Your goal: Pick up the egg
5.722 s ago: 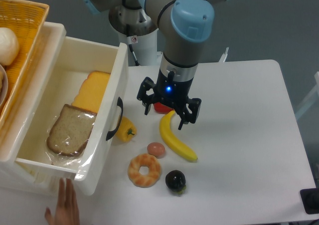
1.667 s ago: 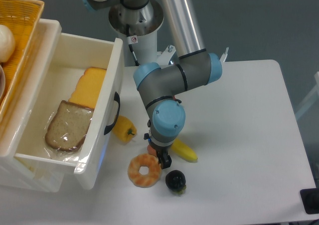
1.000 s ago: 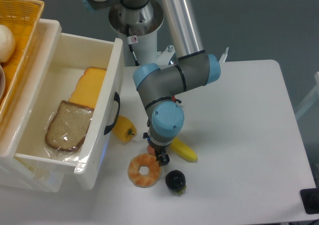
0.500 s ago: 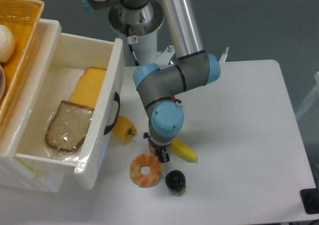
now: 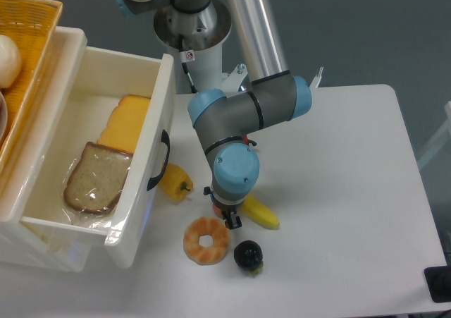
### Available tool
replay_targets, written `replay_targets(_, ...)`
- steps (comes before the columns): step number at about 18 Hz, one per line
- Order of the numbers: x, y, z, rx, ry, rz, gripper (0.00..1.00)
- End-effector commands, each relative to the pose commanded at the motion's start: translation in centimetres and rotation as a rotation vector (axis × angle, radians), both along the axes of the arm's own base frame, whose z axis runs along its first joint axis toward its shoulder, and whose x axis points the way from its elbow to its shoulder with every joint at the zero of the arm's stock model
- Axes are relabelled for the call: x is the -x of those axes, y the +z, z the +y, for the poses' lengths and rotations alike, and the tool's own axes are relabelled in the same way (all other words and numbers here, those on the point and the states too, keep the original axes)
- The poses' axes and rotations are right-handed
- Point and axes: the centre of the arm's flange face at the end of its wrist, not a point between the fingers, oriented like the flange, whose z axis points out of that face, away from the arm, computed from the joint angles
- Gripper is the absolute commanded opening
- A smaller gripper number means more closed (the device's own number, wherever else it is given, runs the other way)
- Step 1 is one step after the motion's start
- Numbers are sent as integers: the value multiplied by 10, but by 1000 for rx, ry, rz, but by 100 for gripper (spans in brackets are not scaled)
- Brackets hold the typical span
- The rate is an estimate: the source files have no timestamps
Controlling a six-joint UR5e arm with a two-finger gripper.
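Versus half a second back, almost nothing is changing: the arm's wrist is sitting a touch higher and the doughnut (image 5: 206, 240) is staying where it was nudged, slightly toward 3 o'clock of its spot one second ago. Compared with the oldest frame, the arm is no longer hanging spread above the banana; it is folding down low over the fruit cluster and the person's hand at the drawer front is gone. The gripper (image 5: 224, 216) is pointing down at the table (image 5: 338, 191), mostly hidden under the blue wrist cap, with only a dark fingertip (image 5: 232, 223) showing at 6 o'clock of the cap. Cannot tell whether the jaws are spread or pressed together; the cap is blocking them. The egg (image 5: 216, 210) is lying on the table right under the gripper, only a sliver of pinkish-orange peeking out at the cap's 7 o'clock edge, so grip contact is not readable. The egg is sitting just at 12 o'clock of the doughnut, at 9 o'clock of the banana (image 5: 261, 213), at 11 o'clock of the dark round fruit (image 5: 248, 255), and at 3 o'clock of the yellow pepper (image 5: 176, 183). The white drawer (image 5: 161, 120) is standing open at 9 o'clock, holding bread (image 5: 96, 178) and cheese (image 5: 130, 123).
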Motion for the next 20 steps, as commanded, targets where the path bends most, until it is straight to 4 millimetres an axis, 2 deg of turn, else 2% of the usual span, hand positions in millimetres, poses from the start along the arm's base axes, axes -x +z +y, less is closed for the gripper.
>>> replay_targets(3, 4, 11, 3, -11, 9, 19, 32)
replay_targets(7, 6, 45, 5, -49, 18, 61, 32)
replay_targets(10, 15, 76, 5, -91, 100, 97, 32)
replay_targets(15, 20, 116, 7, -141, 163, 145, 32)
replay_targets(20, 30, 136, 6, -209, 279, 118, 32)
